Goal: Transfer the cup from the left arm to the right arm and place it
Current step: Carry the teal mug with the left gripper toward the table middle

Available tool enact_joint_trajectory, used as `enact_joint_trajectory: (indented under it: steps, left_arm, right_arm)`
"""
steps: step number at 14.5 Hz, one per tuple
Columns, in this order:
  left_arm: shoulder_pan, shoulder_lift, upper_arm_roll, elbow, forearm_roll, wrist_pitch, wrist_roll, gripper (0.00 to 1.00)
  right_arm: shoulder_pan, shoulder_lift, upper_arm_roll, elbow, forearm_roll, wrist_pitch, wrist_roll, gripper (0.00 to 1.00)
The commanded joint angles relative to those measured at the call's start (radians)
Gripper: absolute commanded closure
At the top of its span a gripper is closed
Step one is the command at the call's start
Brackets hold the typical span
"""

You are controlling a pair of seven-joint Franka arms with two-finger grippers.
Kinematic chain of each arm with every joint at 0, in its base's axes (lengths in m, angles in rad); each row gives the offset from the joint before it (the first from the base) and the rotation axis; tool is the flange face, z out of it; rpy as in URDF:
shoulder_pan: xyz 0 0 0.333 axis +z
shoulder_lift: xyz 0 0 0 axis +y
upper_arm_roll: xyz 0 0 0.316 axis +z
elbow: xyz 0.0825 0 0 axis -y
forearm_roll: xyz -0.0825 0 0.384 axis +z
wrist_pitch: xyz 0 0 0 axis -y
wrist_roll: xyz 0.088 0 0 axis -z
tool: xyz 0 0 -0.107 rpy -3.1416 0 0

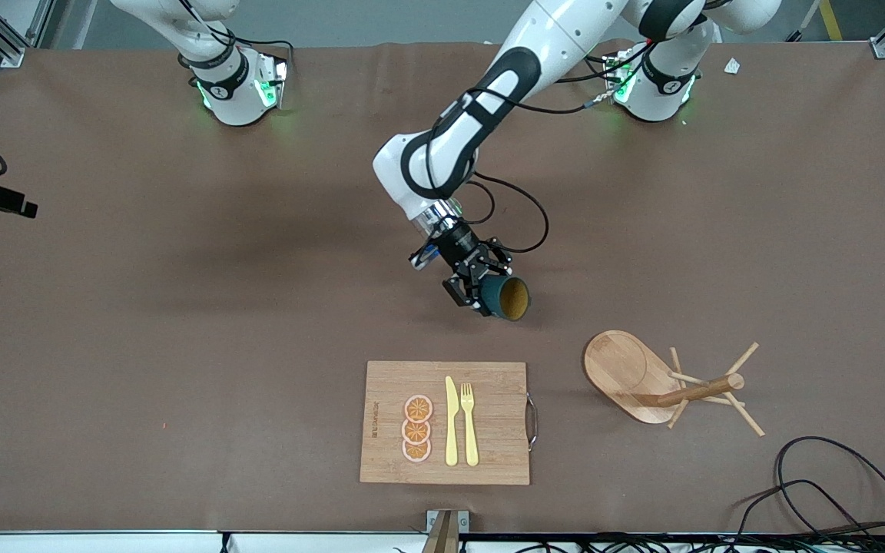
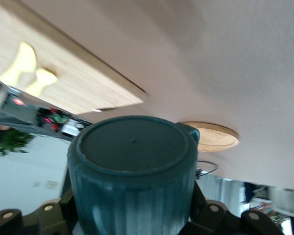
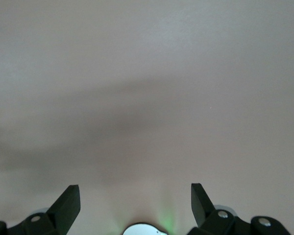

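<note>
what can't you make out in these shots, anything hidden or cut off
- Right claw: the front view's left edge cuts that arm off; only open finger ends show in its wrist view.
- Cup handle: hidden by the cup in front view; mostly hidden by the cup in the left wrist view.
- Cutting board lettering: too small to read in front view.
- Knife and fork: blurred in the left wrist view.

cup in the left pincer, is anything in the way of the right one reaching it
Nothing visible. The cup is shut in the left pincer, up over bare table. The right pincer is open over bare table near its own base. The cutting board and peg rack lie nearer the front camera.
</note>
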Motion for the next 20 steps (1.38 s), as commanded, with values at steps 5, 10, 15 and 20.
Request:
enact_joint_trajectory:
  steps: [5,10,15,20]
  left_arm:
    - [-0.093,0.063,0.009,0.059,0.039,-0.035,0.028,0.54]
    - [-0.147,0.155,0.010,0.148,0.038,-0.110,0.091,0.55]
    - [-0.222,0.203,0.009,0.185,0.033,-0.146,0.081,0.59]
    - [-0.291,0.212,0.004,0.197,0.027,-0.213,0.078,0.55]
  right_arm:
    - [-0.045,0.112,0.014,-0.003,0.014,0.105,-0.009,0.00]
    - [-0.029,0.166,0.017,-0.014,0.018,0.163,0.004,0.00]
    - [0.021,0.183,0.019,-0.076,0.020,0.246,0.103,0.00]
    - [0.050,0.183,0.019,-0.126,0.020,0.306,0.148,0.00]
